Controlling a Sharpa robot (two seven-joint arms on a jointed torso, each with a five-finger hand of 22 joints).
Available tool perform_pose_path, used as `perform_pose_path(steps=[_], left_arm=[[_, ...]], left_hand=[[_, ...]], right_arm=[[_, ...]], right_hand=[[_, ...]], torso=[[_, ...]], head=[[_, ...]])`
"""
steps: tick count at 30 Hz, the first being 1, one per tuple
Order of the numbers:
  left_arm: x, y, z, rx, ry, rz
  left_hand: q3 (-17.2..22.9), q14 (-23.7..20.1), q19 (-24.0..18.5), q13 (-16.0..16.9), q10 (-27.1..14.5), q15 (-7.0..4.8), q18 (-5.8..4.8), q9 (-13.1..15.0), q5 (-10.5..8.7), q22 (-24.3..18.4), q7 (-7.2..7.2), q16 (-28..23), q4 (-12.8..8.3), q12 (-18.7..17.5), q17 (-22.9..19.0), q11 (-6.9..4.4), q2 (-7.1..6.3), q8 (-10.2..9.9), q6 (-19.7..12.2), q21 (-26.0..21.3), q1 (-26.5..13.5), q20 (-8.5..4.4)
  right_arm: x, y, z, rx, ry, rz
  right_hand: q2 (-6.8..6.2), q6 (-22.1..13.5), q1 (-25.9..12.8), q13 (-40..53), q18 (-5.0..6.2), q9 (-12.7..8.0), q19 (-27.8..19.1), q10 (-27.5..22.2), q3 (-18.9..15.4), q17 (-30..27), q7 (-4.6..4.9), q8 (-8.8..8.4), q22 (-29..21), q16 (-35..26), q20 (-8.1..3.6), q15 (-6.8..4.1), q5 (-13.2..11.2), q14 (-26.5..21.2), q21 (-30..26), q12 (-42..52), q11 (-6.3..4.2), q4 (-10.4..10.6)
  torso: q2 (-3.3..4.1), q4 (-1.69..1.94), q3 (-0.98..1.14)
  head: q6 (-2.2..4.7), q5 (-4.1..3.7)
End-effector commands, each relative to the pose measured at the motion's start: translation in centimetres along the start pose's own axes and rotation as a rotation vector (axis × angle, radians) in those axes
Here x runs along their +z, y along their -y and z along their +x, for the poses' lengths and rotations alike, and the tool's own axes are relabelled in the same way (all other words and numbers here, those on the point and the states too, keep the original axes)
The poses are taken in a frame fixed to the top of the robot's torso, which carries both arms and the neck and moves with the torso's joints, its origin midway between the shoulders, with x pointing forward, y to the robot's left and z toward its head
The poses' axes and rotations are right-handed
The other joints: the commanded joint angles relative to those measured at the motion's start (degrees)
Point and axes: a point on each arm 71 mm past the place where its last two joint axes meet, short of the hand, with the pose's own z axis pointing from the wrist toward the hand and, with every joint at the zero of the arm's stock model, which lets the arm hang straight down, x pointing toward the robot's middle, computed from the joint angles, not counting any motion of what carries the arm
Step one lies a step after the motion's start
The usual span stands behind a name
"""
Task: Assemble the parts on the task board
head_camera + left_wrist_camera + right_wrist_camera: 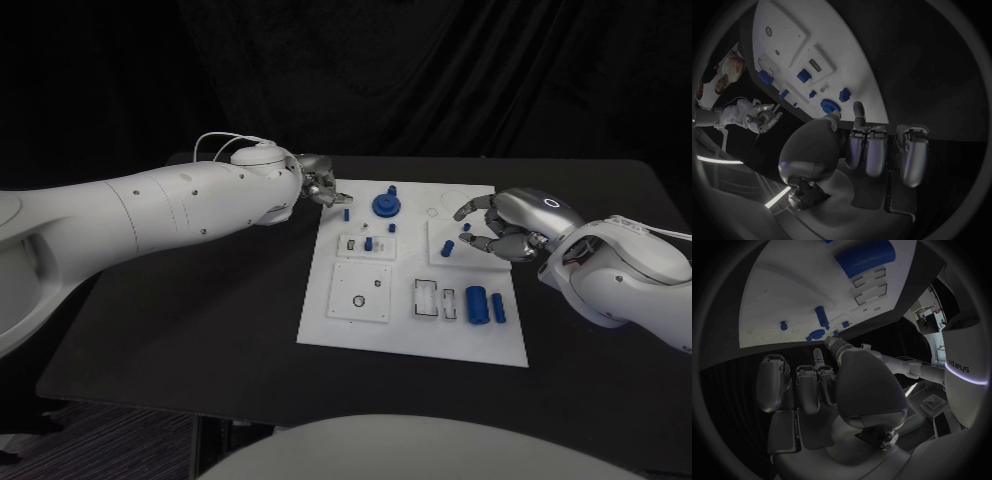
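Note:
The white task board lies mid-table, also seen in the wrist views. A round blue part stands near its far edge, with a small blue peg beside it. Two blue cylinders lie at the near right. My left hand hovers at the board's far left corner, fingers curled closed, nothing in them. My right hand hangs over the board's right edge, close to a blue piece, thumb and fingers apart and holding nothing.
Small blue pieces sit around the board's raised white blocks. Empty slots lie left of the cylinders. Black table extends on both sides of the board; its front edge is near me.

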Motion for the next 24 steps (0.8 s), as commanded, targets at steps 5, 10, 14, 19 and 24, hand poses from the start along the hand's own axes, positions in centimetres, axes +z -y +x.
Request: perform_pose_path(steps=[5,10,14,19,24], left_arm=[[0.2,0.3,0.7,0.022,-0.059,-0.01],[0.3,0.6,0.7,0.019,-0.049,0.008],[0.3,0.8,0.7,0.016,-0.039,0.022],[0.4,1.1,0.7,0.012,-0.026,0.037],[0.4,1.2,0.7,0.009,-0.014,0.045]], left_hand=[[-0.64,6.06,5.81,15.06,5.96,-0.43,-0.71,-0.12,0.93,14.98,0.11,0.15,-0.13,0.2,15.1,-0.33,-0.14,-0.32,0.34,-0.18,-0.22,-0.5],[-0.91,6.06,5.69,15.06,5.96,-0.39,-0.63,-0.45,1.81,14.87,0.27,0.15,-0.19,0.2,15.1,-0.24,-0.02,-1.35,-0.1,-0.53,0.45,-0.52],[-1.05,6.06,5.6,15.06,5.96,-0.32,-0.57,-0.62,2.13,14.78,0.4,0.15,-0.18,0.2,15.1,-0.14,0.03,-1.89,-0.42,-0.83,0.78,-0.48],[-1.13,6.06,5.48,15.06,5.96,-0.24,-0.49,-0.75,2.33,14.68,0.52,0.15,-0.19,0.2,15.1,-0.04,0.13,-2.33,-0.69,-1.16,1.04,-0.43],[-1.23,6.06,5.41,15.06,5.96,-0.12,-0.45,-0.86,2.52,14.62,0.69,0.15,-0.19,0.2,15.1,0.1,0.21,-2.81,-1.04,-1.36,1.31,-0.35]], right_arm=[[0.0,0.0,-0.1,0.0,0.014,0.001],[0.0,0.0,-0.1,0.0,0.013,0.001],[0.0,0.0,0.0,0.0,0.012,0.002],[0.0,0.0,0.0,0.0,0.011,0.002],[0.0,0.0,0.0,0.0,0.009,0.004]], right_hand=[[0.24,0.38,0.41,8.02,0.52,-0.05,-0.11,0.47,0.31,10.7,0.12,-0.2,10.78,0.01,0.22,0.06,0.17,4.43,0.18,-0.18,0.07,-0.1],[0.24,0.38,0.41,8.02,0.52,-0.05,-0.11,0.47,0.31,10.7,0.12,-0.2,10.78,0.01,0.22,0.06,0.17,4.43,0.18,-0.18,0.07,-0.1],[0.31,0.44,0.43,7.99,0.52,-0.09,-0.1,0.45,0.39,10.69,0.13,-0.19,10.79,0.01,0.22,0.06,0.18,4.43,0.18,-0.19,0.07,-0.15],[0.31,0.44,0.43,7.99,0.52,-0.09,-0.1,0.45,0.39,10.69,0.13,-0.19,10.79,0.01,0.22,0.06,0.18,4.43,0.18,-0.19,0.07,-0.15],[0.31,0.44,0.43,7.99,0.52,-0.09,-0.1,0.45,0.39,10.69,0.13,-0.19,10.79,0.01,0.22,0.06,0.18,4.43,0.18,-0.19,0.07,-0.15]], torso=[[-0.01,0.08,0.04],[-0.07,0.05,0.16],[-0.04,0.1,0.1],[-0.01,0.03,0.04],[0.02,0.03,0.05]], head=[[-0.01,-0.16],[-0.01,-0.18],[-0.01,-0.14],[-0.01,-0.12],[-0.01,-0.12]])
